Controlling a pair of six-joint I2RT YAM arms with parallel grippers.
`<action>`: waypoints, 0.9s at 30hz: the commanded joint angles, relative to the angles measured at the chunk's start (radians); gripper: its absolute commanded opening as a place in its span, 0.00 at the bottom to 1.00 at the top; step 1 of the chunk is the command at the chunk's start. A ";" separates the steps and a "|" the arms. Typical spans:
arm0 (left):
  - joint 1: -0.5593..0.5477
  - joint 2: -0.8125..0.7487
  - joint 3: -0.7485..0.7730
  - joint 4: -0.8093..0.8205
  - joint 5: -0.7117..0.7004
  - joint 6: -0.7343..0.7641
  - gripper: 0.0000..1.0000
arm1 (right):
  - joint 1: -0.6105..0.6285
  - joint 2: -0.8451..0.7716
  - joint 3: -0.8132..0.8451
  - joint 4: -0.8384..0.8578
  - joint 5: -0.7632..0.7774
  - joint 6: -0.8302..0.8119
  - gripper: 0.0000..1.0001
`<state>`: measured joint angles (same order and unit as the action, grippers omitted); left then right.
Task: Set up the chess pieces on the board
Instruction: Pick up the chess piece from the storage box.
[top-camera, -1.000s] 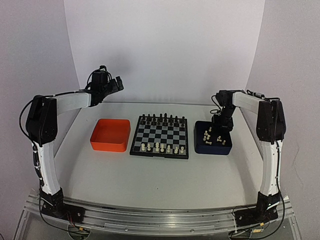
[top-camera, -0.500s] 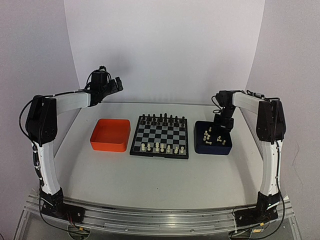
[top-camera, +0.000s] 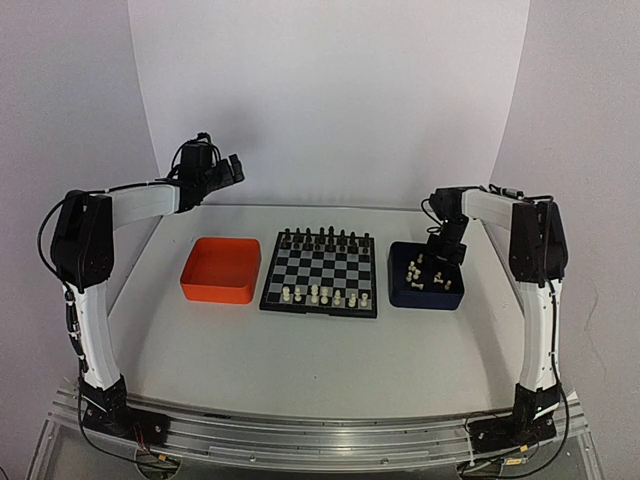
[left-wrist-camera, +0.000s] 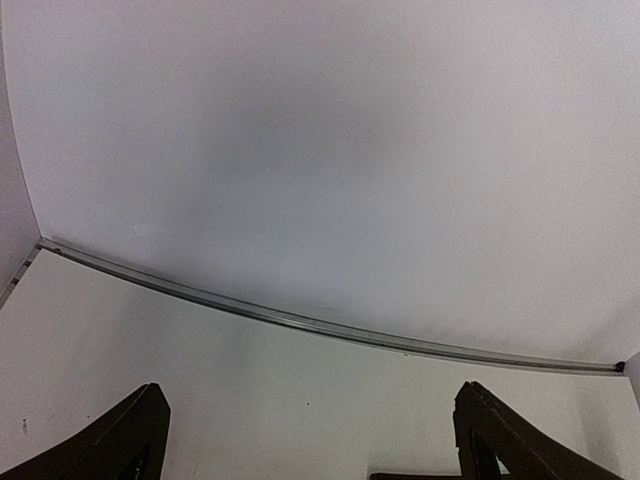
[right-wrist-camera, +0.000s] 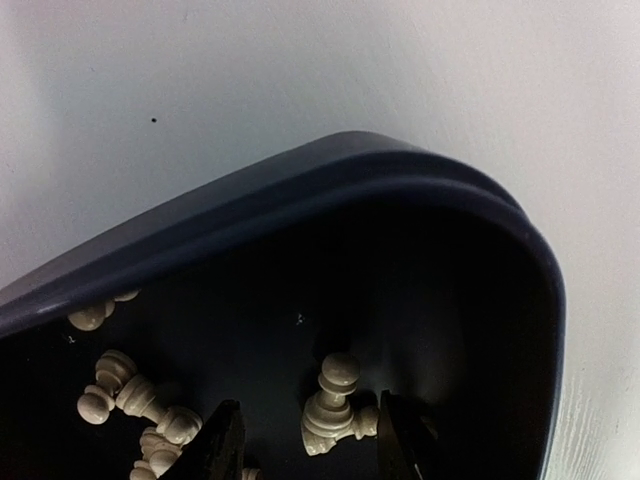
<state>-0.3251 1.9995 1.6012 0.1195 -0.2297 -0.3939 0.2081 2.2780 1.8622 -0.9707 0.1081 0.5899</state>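
Above the white table (top-camera: 300, 350), my right gripper's (right-wrist-camera: 307, 420) parted jaws bracket a cream-white plastic chess piece (right-wrist-camera: 335, 400) for pickup; left gripper (left-wrist-camera: 310, 400) parked, jaws wide.

In the right wrist view, the dark blue square plastic tray (right-wrist-camera: 300, 180) and the right hand (right-wrist-camera: 310, 408) are cut off by the lower edge.

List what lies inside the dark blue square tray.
Loose cream-white plastic chess pieces, several toppled; one sits between the right gripper's open fingers. The gripper hides the dark blue square tray's far right corner in the top view.
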 joint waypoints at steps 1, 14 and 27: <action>0.010 -0.003 0.032 -0.007 0.015 -0.007 1.00 | 0.003 0.015 0.005 -0.016 -0.008 0.020 0.43; 0.018 0.021 0.046 -0.001 -0.008 -0.051 1.00 | 0.014 -0.081 -0.041 -0.019 -0.157 -0.188 0.44; 0.021 0.118 0.164 -0.023 -0.040 -0.007 1.00 | 0.027 -0.150 -0.052 -0.067 -0.243 -0.327 0.46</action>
<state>-0.3123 2.0849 1.6686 0.0985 -0.2558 -0.4279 0.2229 2.1664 1.7778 -1.0049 -0.0586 0.3193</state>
